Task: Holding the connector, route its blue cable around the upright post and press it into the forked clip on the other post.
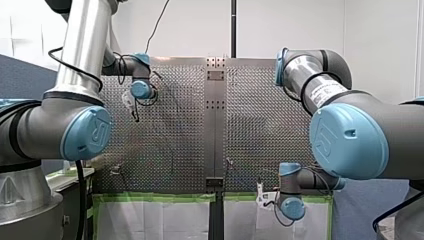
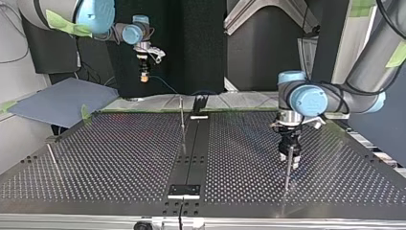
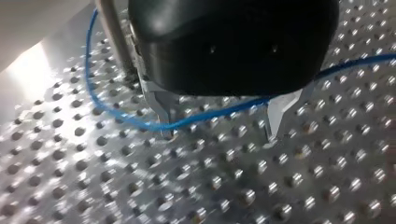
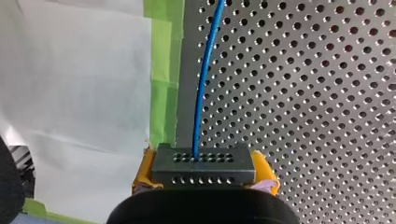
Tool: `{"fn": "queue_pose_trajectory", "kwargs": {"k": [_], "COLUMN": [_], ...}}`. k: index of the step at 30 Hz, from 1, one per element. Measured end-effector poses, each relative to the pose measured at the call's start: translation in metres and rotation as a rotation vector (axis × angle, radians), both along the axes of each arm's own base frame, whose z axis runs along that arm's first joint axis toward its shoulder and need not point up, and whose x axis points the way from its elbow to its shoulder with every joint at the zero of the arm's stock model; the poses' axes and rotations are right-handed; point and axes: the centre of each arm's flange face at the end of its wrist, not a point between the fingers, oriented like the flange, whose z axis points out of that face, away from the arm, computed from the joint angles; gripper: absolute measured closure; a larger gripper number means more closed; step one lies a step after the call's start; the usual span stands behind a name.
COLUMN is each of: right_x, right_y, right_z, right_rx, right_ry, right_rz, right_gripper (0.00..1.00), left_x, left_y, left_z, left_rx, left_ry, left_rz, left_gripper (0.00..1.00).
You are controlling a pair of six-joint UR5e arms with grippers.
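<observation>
My right gripper point(image 4: 205, 179) is shut, its yellow pads clamping a dark grey connector point(image 4: 204, 164). A blue cable point(image 4: 203, 84) leaves the connector and runs ahead over the perforated plate. In the top view this gripper point(image 2: 143, 76) hangs in the air beyond the table's far edge at the left. My left gripper point(image 3: 219, 130) is black with metal fingers point(image 3: 161, 109) and stands open just above the plate. The blue cable point(image 3: 210, 116) curves round a metal post point(image 3: 112, 42) and crosses the gap between those fingers. In the top view my left gripper point(image 2: 289, 160) sits just behind a thin post point(image 2: 287, 178).
Another thin upright post point(image 2: 182, 120) stands near the table's centre strip, with a black bracket point(image 2: 198, 106) behind it. A slim rod point(image 2: 52, 160) stands at the top view's left. Green tape point(image 4: 163, 70) and white sheeting point(image 4: 79, 93) border the plate's edge by my right gripper.
</observation>
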Motion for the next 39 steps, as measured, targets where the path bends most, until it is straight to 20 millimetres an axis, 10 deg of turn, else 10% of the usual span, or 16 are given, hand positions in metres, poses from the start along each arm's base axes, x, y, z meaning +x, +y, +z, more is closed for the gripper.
{"fn": "queue_pose_trajectory", "kwargs": {"k": [16,39], "right_x": [0.002,0.006], "right_y": [-0.002,-0.004], "right_z": [0.000,0.001], "right_rx": [0.012,0.018], "right_ry": [0.005,0.009], "right_rz": [0.014,0.021], "right_gripper": [1.00,1.00], "left_x": [-0.021,-0.095], "left_y": [-0.036,-0.014], "left_z": [-0.008,0.003], "left_rx": [-0.118,-0.074], "left_ry": [0.053,0.107], "left_rz": [-0.160,-0.043], "left_gripper": [0.00,0.00]}}
